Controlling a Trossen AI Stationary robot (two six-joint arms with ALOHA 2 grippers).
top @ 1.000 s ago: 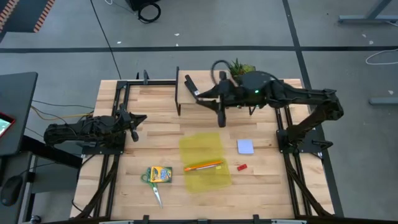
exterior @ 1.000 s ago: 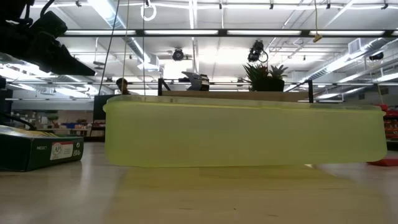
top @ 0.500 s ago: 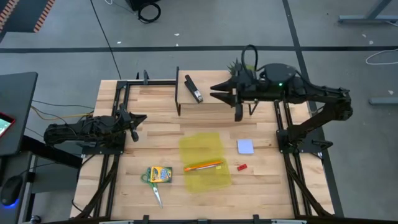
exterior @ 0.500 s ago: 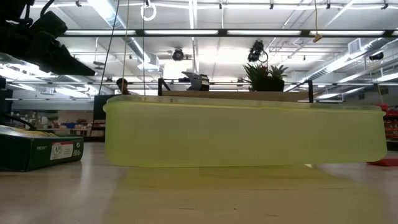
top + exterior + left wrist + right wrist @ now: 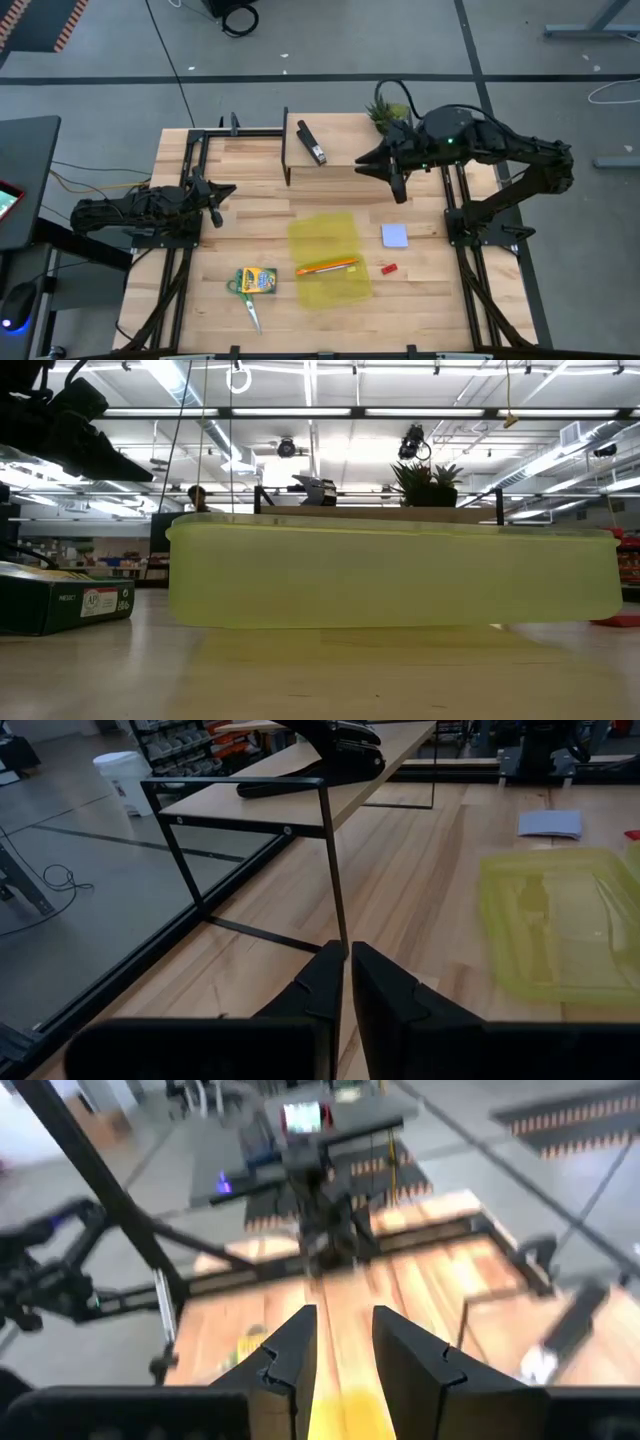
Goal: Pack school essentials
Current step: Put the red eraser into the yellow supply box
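On the pale wooden-slat worktop (image 5: 250, 215) a translucent yellow-green plastic tray (image 5: 328, 258) lies near the middle, with thin orange pencils (image 5: 327, 267) resting across it. Just beside the tray, toward the right arm's side, sit a pale lavender-blue square notepad (image 5: 395, 236) and, a little nearer the front edge, a small red piece (image 5: 388, 269), each apart from the tray. On the tray's other side lies a yellow-green crayon box (image 5: 257, 281), with green-handled scissors (image 5: 246, 302) touching or tucked partly under it, their blades pointing toward the front edge. At the back of the worktop a black stapler (image 5: 311, 143) sits on a low wooden shelf on a thin black wire frame (image 5: 300, 815), and a small green potted plant (image 5: 385, 111) stands near it. The right end effector (image 5: 398, 185) hangs above the worktop just in front of the plant, well apart from the tray; its fingers (image 5: 290, 1355) stand a little apart with nothing between them. The left end effector (image 5: 213, 205) waits low at the left side, clenched with its fingers (image 5: 325, 985) pressed together on nothing. In the low view the tray's wall fills the middle, with the crayon box beside it.
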